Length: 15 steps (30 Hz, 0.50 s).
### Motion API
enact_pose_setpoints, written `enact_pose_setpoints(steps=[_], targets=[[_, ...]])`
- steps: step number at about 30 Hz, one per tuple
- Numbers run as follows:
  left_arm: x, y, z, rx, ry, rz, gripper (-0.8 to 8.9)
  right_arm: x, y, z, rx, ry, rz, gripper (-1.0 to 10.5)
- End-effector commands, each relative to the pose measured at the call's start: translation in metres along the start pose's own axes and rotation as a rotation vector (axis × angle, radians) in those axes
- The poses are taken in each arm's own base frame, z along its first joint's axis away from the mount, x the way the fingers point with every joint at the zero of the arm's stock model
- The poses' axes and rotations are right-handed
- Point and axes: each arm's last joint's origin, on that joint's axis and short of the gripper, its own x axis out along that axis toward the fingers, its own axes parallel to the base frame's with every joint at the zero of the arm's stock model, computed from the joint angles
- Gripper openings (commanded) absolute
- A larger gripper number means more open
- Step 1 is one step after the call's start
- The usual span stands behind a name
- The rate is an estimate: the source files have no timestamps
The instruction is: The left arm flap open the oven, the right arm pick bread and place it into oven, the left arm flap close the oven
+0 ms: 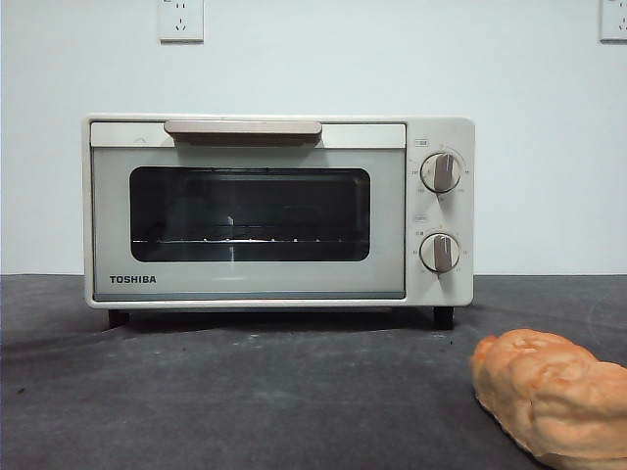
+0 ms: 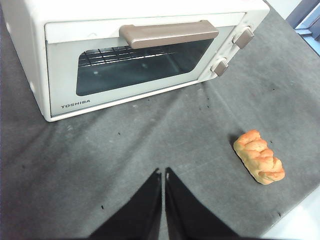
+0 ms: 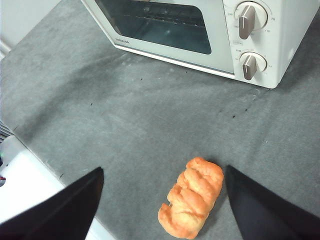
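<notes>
The left gripper (image 2: 163, 172) has its jaws pressed together and holds nothing; it hangs above the bare mat (image 2: 125, 150), well short of the oven (image 2: 55, 65), whose handle (image 2: 169, 33) sits at about 12 o'clock from the jaw tips in the left wrist view. The right gripper (image 3: 162, 175) has its jaws spread wide, and the bread (image 3: 192, 197) lies on the mat between them but apart from both, untouched. In the front view neither arm shows; the bread sits at about 4 o'clock from the oven, near the camera, with open mat between the two. As for progress, nothing of the task looks done: the door (image 1: 118, 215) is shut flush against the body with its handle at the top edge, so the opening flap, the pick, the placing and the closing flap all appear to be left. The oven is the only container here. Through the dark glass a wire rack (image 1: 245, 239) can be seen with nothing on it, and the cavity appears bare, though reflections blur its far corners. The two knobs (image 1: 441, 172) point roughly upright.
</notes>
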Motion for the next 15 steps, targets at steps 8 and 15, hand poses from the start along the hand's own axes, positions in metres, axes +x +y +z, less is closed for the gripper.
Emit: enact_pose_setpoints(steps=[8,15], targets=[[-0.003,-0.002,0.005,0.026,-0.018,-0.007,0.16,0.006,0.000,-0.006,0.110,0.055,-0.009,4.0],[-0.003,-0.002,0.005,0.026,-0.018,-0.007,0.16,0.027,-0.004,-0.021,0.174,0.116,-0.009,4.0]])
